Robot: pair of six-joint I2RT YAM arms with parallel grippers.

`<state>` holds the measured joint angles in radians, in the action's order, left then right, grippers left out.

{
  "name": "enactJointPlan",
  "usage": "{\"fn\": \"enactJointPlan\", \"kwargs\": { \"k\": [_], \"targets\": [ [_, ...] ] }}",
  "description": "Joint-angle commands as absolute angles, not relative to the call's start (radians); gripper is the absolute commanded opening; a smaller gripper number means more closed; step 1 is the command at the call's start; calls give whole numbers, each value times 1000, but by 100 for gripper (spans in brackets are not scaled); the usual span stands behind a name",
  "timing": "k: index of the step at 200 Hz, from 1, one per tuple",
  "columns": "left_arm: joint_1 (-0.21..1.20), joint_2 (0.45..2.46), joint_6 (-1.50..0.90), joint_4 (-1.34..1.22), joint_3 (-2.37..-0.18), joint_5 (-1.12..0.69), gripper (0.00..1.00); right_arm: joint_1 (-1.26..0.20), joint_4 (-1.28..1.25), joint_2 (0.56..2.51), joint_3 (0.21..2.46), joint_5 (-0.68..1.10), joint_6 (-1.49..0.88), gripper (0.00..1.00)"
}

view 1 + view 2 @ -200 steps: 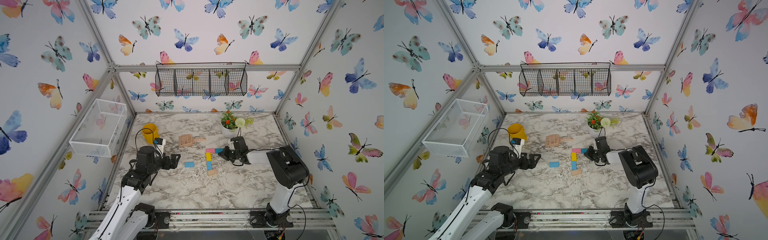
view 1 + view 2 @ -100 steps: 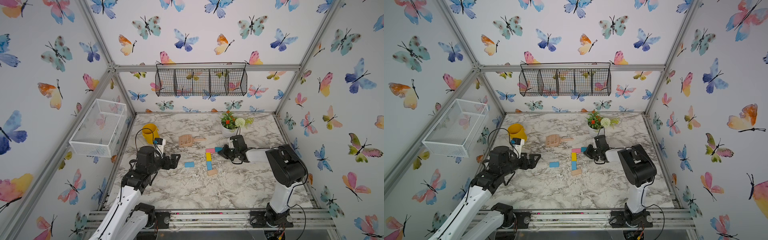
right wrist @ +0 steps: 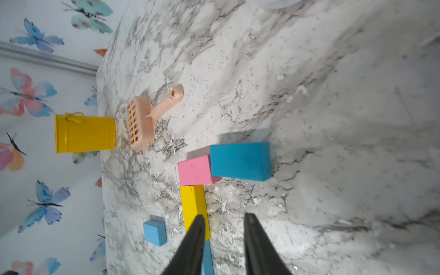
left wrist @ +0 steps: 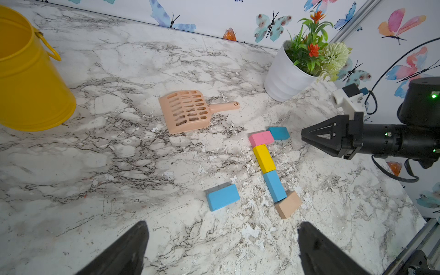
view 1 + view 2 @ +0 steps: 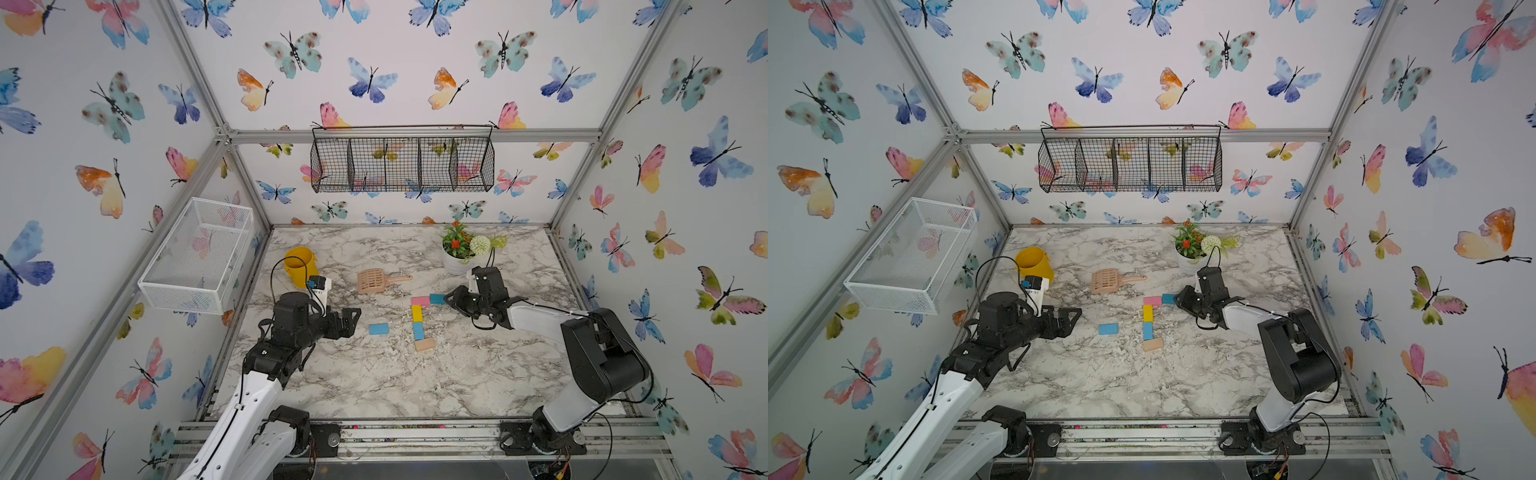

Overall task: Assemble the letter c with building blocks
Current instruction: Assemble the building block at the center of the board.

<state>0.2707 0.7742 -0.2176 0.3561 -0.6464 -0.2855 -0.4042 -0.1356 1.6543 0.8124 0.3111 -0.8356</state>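
The letter c is being shown only partly built on the grey-veined white marble desk. Its far arm is being formed by a flat pink rectangular block and a teal rectangular block, lying end to end and touching. The spine is being made up by a yellow rectangular block and a light blue rectangular block, set end to end on the pink one's near side. A tan wooden block is lying at the spine's near end, slightly askew and touching the light blue block. A second light blue block is lying flat, apart from the outline, on the left arm's side.

The right jaws are being held a little apart with nothing between them, near the teal block's free end and clear of it. In the right wrist view only their pointed ends are being shown, and the yellow block's near end and most of the spine's light blue block are being hidden behind one of them. The left jaws are being held wide apart over bare desk, near the loose block but not touching it. Their bases are being cut off in the left wrist view.

A peach slotted plastic scoop, a yellow metal bucket and a white pot of artificial flowers are standing farther back. The pot's base is being partly masked by the right arm in both top views.
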Motion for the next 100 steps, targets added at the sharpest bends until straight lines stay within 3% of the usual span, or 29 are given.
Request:
{"fn": "enactJointPlan", "kwargs": {
  "k": [1, 37, 68, 100],
  "targets": [
    [276, 767, -216, 342, -637, -273, 98, -388, -92, 1677, 836, 291, -822, 42],
    [276, 767, -216, 341, -637, -272, 98, -374, -63, 1760, 907, 315, -780, 43],
    [276, 766, -216, 342, -637, -271, 98, -372, -31, 1818, 964, 331, -702, 37],
    [276, 766, -216, 342, -637, -274, 98, -365, 10, 1850, 1002, 336, -649, 37]
  ]
}}
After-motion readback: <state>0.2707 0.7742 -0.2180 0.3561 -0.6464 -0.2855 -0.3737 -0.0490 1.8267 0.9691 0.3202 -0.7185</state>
